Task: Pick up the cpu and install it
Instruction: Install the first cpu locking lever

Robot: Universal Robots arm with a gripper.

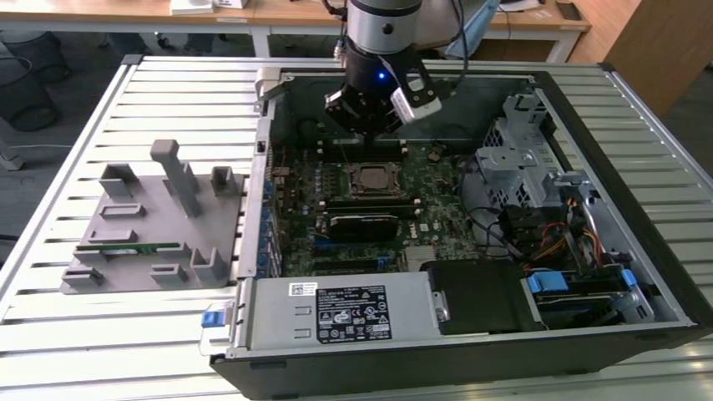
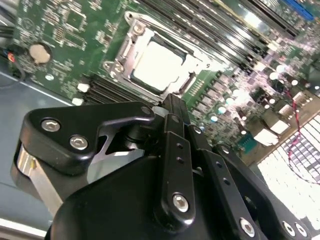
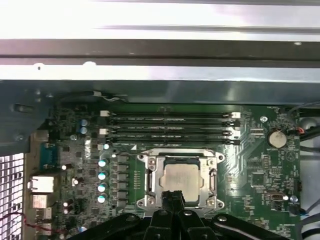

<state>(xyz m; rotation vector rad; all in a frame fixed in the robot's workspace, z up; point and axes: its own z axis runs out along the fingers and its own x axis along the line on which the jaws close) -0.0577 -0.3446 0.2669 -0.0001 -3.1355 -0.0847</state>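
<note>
This looks like a robotics lab or test workshop: an opened computer case [image 1: 468, 217] lies on a slatted metal table [image 1: 89, 284] beside a grey fixture block [image 1: 150, 242] (a stand with slots), with wooden desks [image 1: 300, 15] and mesh bins [image 1: 28, 71] behind.

A slatted metal table [image 1: 134, 92] filled the room's middle. Beyond its far edge stood wooden desks [image 1: 300, 17], over a dark floor [image 1: 67, 75].
</note>
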